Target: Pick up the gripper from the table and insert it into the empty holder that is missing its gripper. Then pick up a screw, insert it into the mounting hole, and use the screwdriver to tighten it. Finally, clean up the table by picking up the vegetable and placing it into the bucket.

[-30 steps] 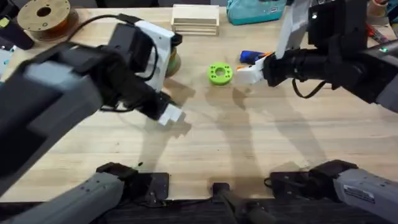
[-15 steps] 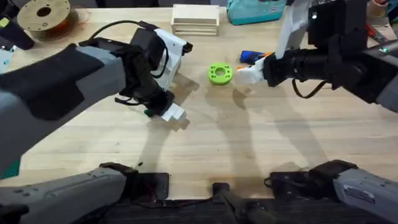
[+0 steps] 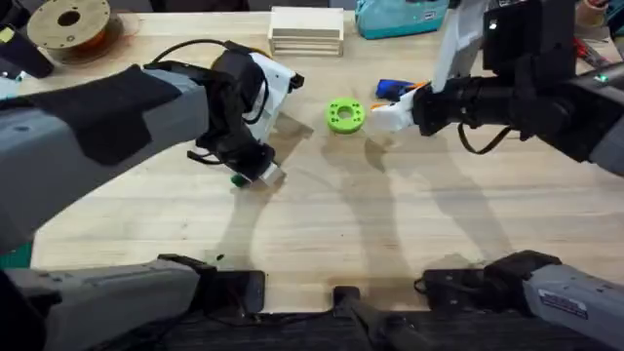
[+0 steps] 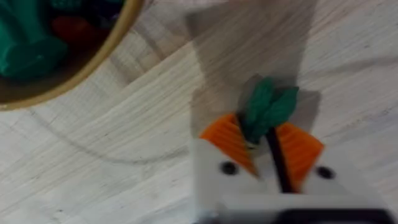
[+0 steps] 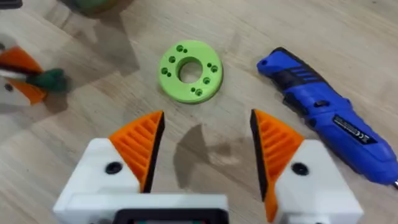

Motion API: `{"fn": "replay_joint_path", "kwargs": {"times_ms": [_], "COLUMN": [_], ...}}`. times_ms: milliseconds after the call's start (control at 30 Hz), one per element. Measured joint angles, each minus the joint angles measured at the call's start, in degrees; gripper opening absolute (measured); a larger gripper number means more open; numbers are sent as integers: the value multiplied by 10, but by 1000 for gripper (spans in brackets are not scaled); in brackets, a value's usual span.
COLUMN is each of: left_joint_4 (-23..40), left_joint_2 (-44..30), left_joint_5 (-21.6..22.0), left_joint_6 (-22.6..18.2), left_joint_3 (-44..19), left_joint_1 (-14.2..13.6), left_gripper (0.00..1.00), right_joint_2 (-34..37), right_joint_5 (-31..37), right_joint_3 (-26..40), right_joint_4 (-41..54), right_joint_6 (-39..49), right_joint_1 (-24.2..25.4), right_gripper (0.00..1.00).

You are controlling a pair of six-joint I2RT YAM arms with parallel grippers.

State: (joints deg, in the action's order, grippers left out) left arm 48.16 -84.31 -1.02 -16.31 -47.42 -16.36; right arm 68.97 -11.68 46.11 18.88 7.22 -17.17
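Lowered onto the table, the left tool [image 4: 264, 146] now pinches the vegetable [image 4: 268, 107] – light, soft; right tool [image 5: 205, 149] gapes empty.

vegetable [image 4: 268, 107] dark green | screwdriver [image 5: 329, 117] blue | disc [image 5: 190, 70] bright green

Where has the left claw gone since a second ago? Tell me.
Yes, it moved. The left claw slid slightly left, farther from the green ring, closed on the vegetable.
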Motion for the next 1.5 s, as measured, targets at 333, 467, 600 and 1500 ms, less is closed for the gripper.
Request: {"fn": "replay_joint_path", "kwargs": {"times_ms": [333, 467, 600, 1500], "left_joint_4": [141, 199, 164, -42], "left_joint_2": [1, 4, 18, -112], "left_joint_5": [-4, -5, -4, 104], "left_joint_6": [-2, -6, -20, 372], "left_joint_3": [-107, -227, -298, -307], "left_joint_1": [-1, -1, -1, 56], "left_gripper": [19, 19, 19, 529], "right_joint_2": [0, 0, 0, 0], "right_joint_5": [0, 0, 0, 0], "right_joint_3": [0, 0, 0, 0], "right_joint_4": [0, -10, -14, -24], "right_joint_6": [0, 0, 0, 0], "right_joint_1": [0, 0, 0, 0], "right_gripper": [789, 789, 789, 789]}}
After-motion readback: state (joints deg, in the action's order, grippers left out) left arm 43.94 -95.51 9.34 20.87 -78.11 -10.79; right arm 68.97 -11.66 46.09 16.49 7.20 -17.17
